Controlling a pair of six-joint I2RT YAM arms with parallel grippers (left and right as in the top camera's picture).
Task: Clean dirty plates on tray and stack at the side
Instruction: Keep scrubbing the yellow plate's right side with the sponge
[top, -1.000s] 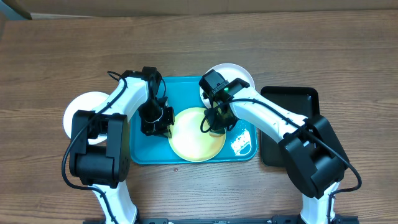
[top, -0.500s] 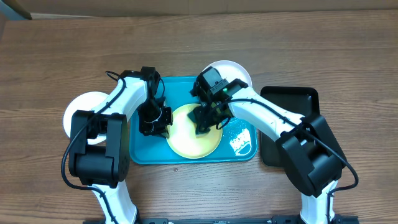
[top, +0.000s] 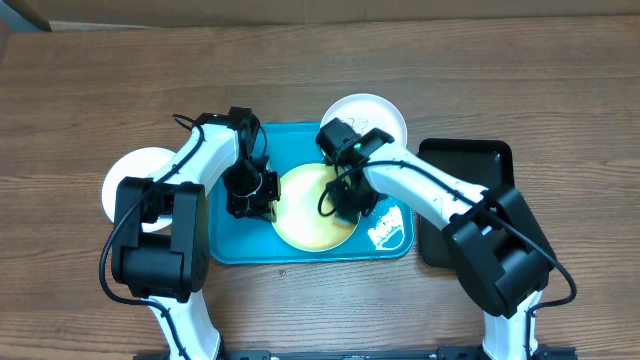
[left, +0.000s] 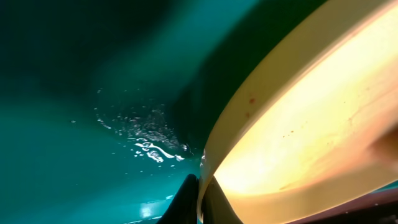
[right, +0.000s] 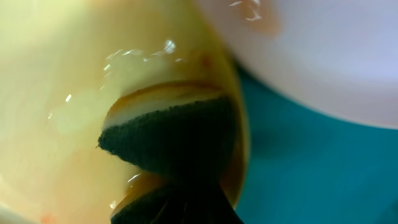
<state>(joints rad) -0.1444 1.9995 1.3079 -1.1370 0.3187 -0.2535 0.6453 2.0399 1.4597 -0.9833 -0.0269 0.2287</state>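
Your left gripper (top: 255, 200) is pinched shut on the pale yellow-green round plate (top: 300, 225) at its 9 o'clock rim. Your right gripper (top: 350, 205) is clamped on a dark-faced, yellow-backed sponge (right: 174, 134), which is pressed against the plate's 3 o'clock side. The plate lies in the middle of the bright turquoise rectangular plastic tray (top: 295, 140).

Faint orange specks show near the rim, so wiping looks like the step in hand. Sweep the sponge in arcs right out to the edge and press lightly. Let the left pinch take the push so the plate neither slides nor tips.

The tray floor is wet and glossy, so expect it to be slippery. A white round plate (top: 372, 112) overhangs the tray's 1 o'clock corner, just beside the sponge; mind it as you sweep. A second white round plate (top: 125, 165) sits on the brown wooden table (top: 100, 80) at the tray's 9 o'clock, a likely stacking spot. A narrow black tray (top: 470, 165) lies at 3 o'clock.
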